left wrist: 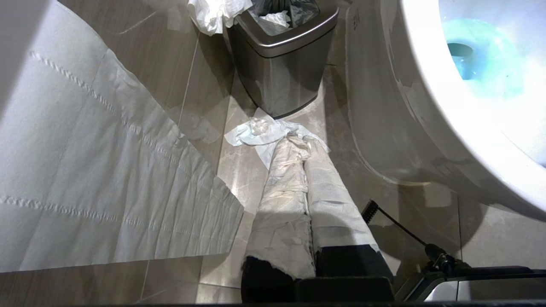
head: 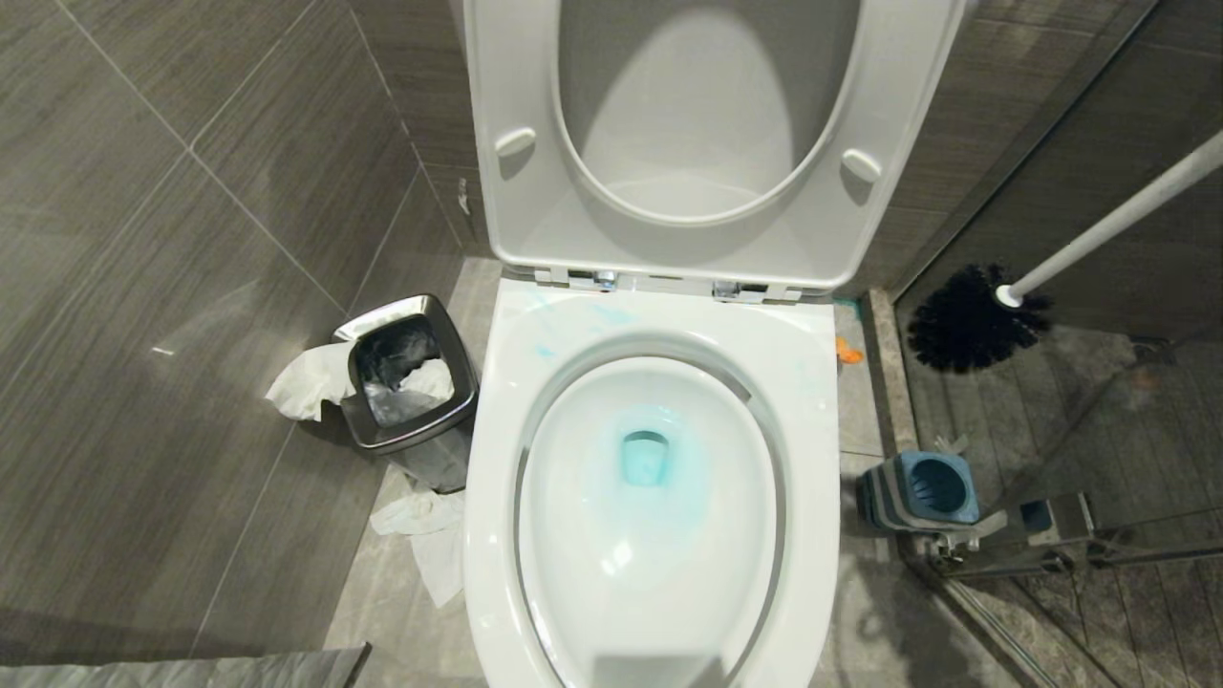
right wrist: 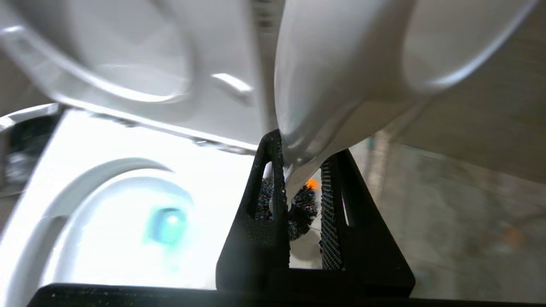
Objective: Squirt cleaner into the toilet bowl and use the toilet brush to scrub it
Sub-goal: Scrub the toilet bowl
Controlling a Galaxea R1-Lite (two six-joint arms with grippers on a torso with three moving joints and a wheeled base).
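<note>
Cleaner (head: 646, 459) already tints the toilet bowl (head: 659, 631) water at frame centre; toilet brush (head: 975, 330) held out of its holder (head: 922, 489) at right, right hand (right wrist: 300, 187) clamped on the handle; scrubbing judged outstanding.

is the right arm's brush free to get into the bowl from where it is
Probably yes: the right gripper holds the toilet brush in the air right of the toilet bowl, seat and lid raised, nothing between.
</note>
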